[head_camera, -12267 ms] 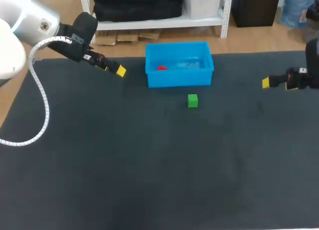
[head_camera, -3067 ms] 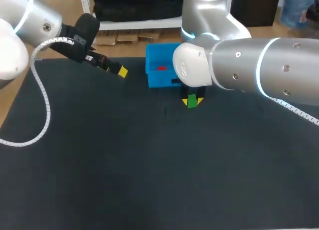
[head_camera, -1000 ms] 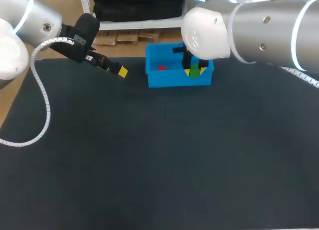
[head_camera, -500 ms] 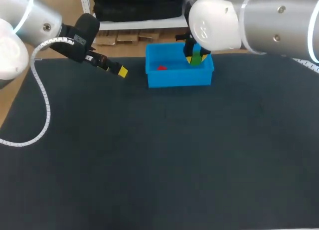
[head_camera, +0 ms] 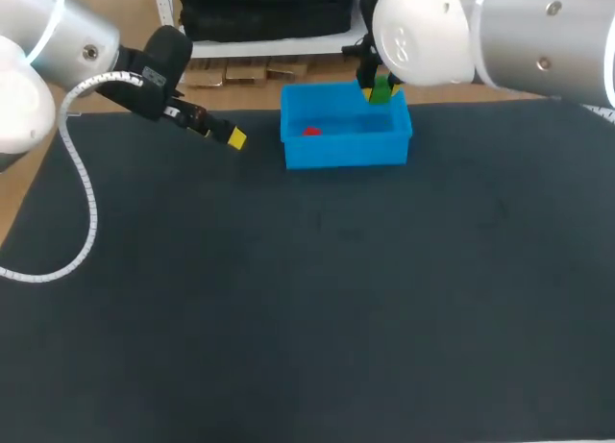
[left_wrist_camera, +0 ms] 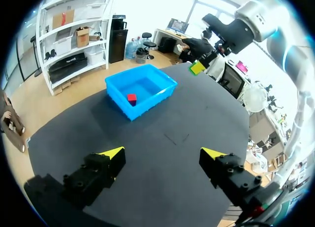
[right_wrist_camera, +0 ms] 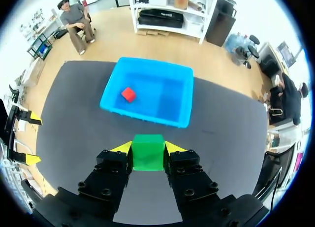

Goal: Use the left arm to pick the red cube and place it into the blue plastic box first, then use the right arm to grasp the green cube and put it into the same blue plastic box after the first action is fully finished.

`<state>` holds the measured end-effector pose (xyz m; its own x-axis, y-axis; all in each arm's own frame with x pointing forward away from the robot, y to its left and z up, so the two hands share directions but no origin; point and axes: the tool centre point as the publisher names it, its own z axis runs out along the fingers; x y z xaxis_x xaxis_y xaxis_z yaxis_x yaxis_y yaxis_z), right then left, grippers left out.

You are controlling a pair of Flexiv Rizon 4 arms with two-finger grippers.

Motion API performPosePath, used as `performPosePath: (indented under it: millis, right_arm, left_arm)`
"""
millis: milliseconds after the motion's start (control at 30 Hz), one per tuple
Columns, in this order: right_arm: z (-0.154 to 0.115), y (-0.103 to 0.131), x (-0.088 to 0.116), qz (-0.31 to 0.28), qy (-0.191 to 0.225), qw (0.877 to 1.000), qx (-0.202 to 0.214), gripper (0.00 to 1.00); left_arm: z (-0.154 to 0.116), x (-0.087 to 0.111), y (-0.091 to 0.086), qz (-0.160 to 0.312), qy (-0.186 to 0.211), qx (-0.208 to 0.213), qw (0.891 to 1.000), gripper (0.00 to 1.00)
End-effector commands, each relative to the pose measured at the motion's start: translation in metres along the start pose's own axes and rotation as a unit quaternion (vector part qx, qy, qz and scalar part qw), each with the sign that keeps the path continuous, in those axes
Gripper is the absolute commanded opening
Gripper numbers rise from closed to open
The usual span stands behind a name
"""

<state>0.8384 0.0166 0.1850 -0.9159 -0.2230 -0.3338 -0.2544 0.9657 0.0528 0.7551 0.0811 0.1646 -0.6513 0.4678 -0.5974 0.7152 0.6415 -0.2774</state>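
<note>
Up from the table (head_camera: 288, 318) where it lay twelve seconds ago, the green cube (head_camera: 381, 90) now hangs in the upper middle of the head view. It shows against the far right rim of the blue box (head_camera: 346, 155). The right gripper (right_wrist_camera: 148, 149) clamps it from both sides with its yellow tips. At upper left, the left gripper (head_camera: 226, 134) has not shifted; its fingers are spread wide with nothing between them. Inside the box, toward its left end, lies the red cube (head_camera: 311, 131).
</note>
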Motion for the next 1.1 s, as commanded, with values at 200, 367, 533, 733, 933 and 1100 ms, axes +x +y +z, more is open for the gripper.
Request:
performPosePath:
  millis: [200,367,533,733,933,1100]
  right_arm:
    - [0.0,-0.003,-0.024,-0.003,-0.007,1.0,0.002,0.0]
    - [0.001,-0.007,-0.035,-0.004,-0.015,1.0,0.001,0.0]
    - [0.001,-0.011,-0.047,0.007,-0.035,0.999,-0.013,0.0]
    - [-0.002,-0.018,-0.062,0.021,-0.066,0.997,-0.027,0.0]
    - [0.0,-0.023,-0.068,0.023,-0.08,0.996,-0.034,0.0]
    - [0.005,-0.024,-0.073,0.021,-0.098,0.994,-0.042,0.0]
  left_arm:
    - [0.0,0.0,0.001,0.001,-0.001,0.002,1.0,1.0]
    - [0.0,0.0,0.001,0.001,-0.001,0.002,1.0,1.0]
    - [0.0,0.0,0.001,0.001,-0.001,0.002,1.0,1.0]
    - [0.0,0.0,0.001,0.001,-0.001,0.002,1.0,1.0]
    - [0.0,0.0,0.001,0.001,-0.001,0.002,1.0,1.0]
    - [0.0,0.0,0.001,0.001,-0.001,0.002,1.0,1.0]
